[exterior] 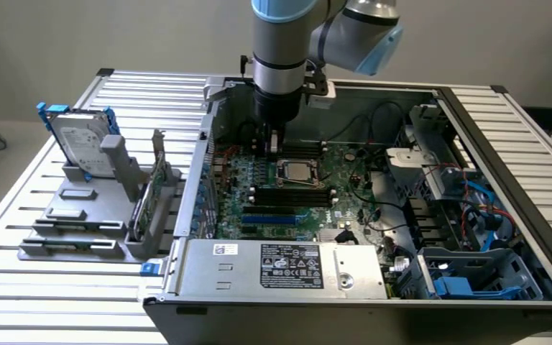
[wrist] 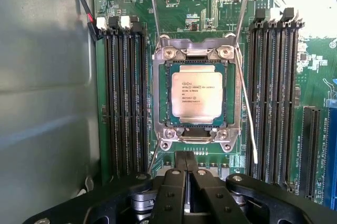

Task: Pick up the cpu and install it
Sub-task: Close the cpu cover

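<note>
- Just beyond the tips of your gripper (wrist: 187, 167), the cpu (wrist: 199, 97) is lying flat in the socket (wrist: 159, 98), silver top and printed markings facing up, and it is looking square to the socket's edges.
- You are holding the gripper clenched on nothing: the two fingers (wrist: 169, 192) are pressing against each other, with no chip between them and no contact with the cpu.
- Judging from this, the carrying and placing part is looking finished, since the cpu is sitting inside the socket and not in your grip.
- You are not looking at a locked socket, though: the load plate (wrist: 154, 8) is standing raised on the far side of the cpu from the gripper, and the thin lever wire (wrist: 247, 121) is running loose beside the socket, so the clamping is not showing as done.
- Seen from the exterior view, your gripper (exterior: 274, 149) is hanging inside the open computer case (exterior: 506, 144), above the motherboard (exterior: 348, 180), with the cpu (exterior: 293, 170) lying lower than it and slightly off to one side, near but apart.
- Memory slots (wrist: 124, 103) are flanking the socket on both sides of the gripper's line, and nothing is lying between the fingertips and the chip.
- Well away from the gripper, outside the case, a hard drive (exterior: 80, 144) is standing in a holder on the surface (exterior: 46, 287).
</note>
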Available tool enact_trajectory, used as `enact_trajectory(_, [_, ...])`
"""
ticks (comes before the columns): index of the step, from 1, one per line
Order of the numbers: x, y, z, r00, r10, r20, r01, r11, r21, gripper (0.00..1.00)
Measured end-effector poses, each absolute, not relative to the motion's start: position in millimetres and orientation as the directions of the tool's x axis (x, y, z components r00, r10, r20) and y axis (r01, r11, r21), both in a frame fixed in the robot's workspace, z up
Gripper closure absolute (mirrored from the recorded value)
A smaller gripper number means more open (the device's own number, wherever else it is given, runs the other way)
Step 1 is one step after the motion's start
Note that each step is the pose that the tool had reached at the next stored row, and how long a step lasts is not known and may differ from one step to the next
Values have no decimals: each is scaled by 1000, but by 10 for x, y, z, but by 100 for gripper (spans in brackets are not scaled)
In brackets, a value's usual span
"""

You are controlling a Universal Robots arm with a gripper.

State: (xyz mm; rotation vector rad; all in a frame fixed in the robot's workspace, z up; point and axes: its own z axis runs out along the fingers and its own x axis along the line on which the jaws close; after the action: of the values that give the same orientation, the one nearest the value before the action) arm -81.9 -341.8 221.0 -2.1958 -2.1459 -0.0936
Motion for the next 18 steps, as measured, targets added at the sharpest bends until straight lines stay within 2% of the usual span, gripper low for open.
enact_trajectory(10, [-813, -3419, 2212, 23, 995, 93, 1000, -23, -8, 89])
enact_trajectory(18, [-625, -3418, 2411, 24, 996, 88, 1000, -23, -8, 89])
